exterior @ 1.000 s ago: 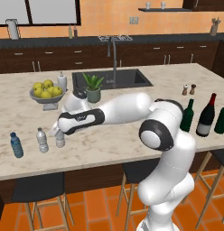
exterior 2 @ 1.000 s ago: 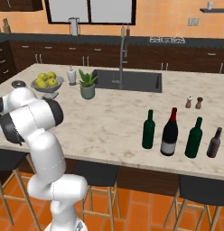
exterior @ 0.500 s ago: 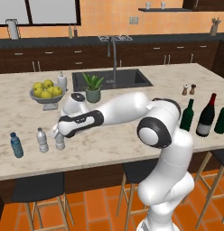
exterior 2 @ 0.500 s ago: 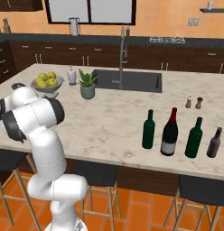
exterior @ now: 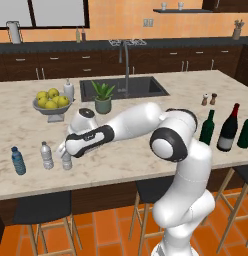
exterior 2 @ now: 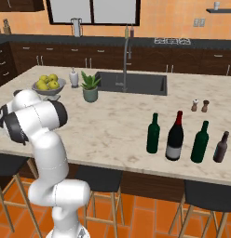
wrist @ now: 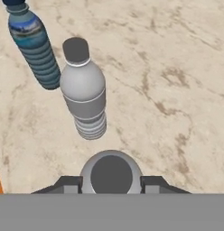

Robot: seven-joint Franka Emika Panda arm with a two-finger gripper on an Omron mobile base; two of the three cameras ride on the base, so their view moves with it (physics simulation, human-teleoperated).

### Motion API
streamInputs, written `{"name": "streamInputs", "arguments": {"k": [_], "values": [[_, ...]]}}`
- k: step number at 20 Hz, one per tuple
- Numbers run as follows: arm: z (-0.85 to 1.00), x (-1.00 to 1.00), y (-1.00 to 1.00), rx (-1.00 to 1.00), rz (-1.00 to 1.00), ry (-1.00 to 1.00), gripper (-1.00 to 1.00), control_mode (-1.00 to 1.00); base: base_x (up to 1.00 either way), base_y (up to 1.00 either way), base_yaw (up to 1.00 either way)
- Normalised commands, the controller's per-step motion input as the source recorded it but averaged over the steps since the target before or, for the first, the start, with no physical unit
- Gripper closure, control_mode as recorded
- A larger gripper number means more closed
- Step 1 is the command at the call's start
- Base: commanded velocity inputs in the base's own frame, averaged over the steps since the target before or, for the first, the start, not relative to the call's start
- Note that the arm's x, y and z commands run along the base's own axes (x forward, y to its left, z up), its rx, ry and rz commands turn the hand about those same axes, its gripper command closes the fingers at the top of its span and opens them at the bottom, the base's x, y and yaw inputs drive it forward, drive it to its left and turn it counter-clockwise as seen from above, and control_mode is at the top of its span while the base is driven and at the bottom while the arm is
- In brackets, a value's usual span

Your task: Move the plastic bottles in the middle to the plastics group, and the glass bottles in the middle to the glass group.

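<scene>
My gripper (exterior: 66,155) hangs over the left part of the counter, shut on a small clear plastic bottle (exterior: 67,162) with a dark grey cap. In the hand view this bottle (wrist: 110,169) sits between my fingertips (wrist: 71,184), seen from above. Just beyond it stands the plastics group, a clear greyish bottle (wrist: 84,97) and a blue-tinted one (wrist: 35,47); in the left base view they are the clear one (exterior: 46,155) and the blue one (exterior: 17,161). Far right stand the black wine bottle (exterior 2: 174,137) with red foil and two dark green glass bottles (exterior 2: 153,134) (exterior 2: 200,142).
A bowl of yellow fruit (exterior: 51,102), a white dispenser (exterior: 69,91) and a potted plant (exterior: 102,98) stand behind my arm. The sink (exterior: 123,87) lies mid-counter. Salt and pepper shakers (exterior 2: 200,105) and a small brown bottle (exterior 2: 221,147) are at the right. Stools line the front edge.
My hand, with the clear bottle in it, has sunk a little toward the counter beside the two small bottles. Nothing else has moved.
</scene>
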Motion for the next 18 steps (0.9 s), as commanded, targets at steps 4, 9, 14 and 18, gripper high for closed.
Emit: {"name": "streamInputs", "arguments": {"k": [4,9,14,18], "values": [[0.09,0.32,0.03,0.0,0.0,-0.01,1.0,-1.0,0.0,0.0,0.0],[0.09,0.56,0.02,0.0,0.0,0.0,1.0,-1.0,0.0,0.0,0.0],[-0.16,0.14,0.0,0.0,0.0,0.0,1.0,-1.0,0.0,0.0,0.0],[-0.53,0.0,0.0,0.0,0.0,0.0,1.0,-1.0,0.0,0.0,0.0]]}}
